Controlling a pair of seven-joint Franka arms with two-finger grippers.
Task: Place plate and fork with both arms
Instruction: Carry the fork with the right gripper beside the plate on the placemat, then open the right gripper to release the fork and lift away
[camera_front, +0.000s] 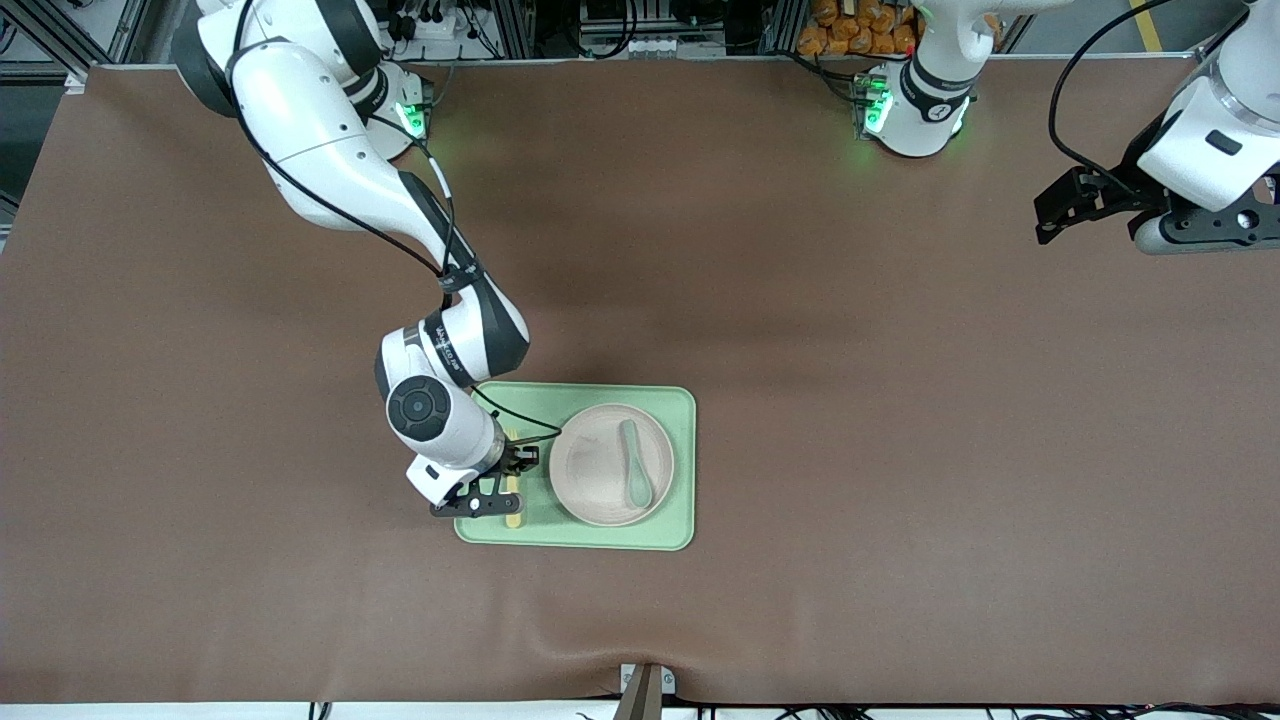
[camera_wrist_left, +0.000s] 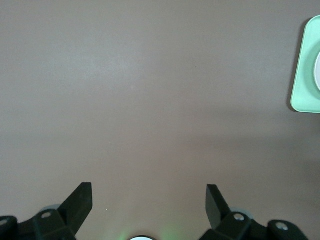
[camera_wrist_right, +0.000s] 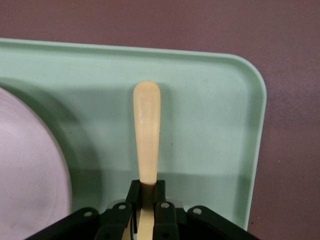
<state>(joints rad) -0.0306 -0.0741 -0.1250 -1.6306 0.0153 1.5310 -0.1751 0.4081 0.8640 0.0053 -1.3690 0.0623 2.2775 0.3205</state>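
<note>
The right gripper (camera_wrist_right: 145, 210) grasps the fork (camera_wrist_right: 147, 135) over the tray (camera_front: 672, 470), beside the plate (camera_front: 600, 470) holding a spoon (camera_front: 634, 462). The left gripper (camera_wrist_left: 149, 205) waits released above the desk (camera_front: 900, 400).

plate (camera_front: 600, 470) on tray (camera_front: 680, 400), spoon (camera_front: 635, 465) on plate, fork (camera_wrist_right: 146, 135) beside plate

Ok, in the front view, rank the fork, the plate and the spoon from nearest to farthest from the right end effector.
1. Fork: held in the shut right end effector, over the tray's right-arm end.
2. Plate: beside the fork, on the tray.
3. Spoon: lying on the plate.
</note>
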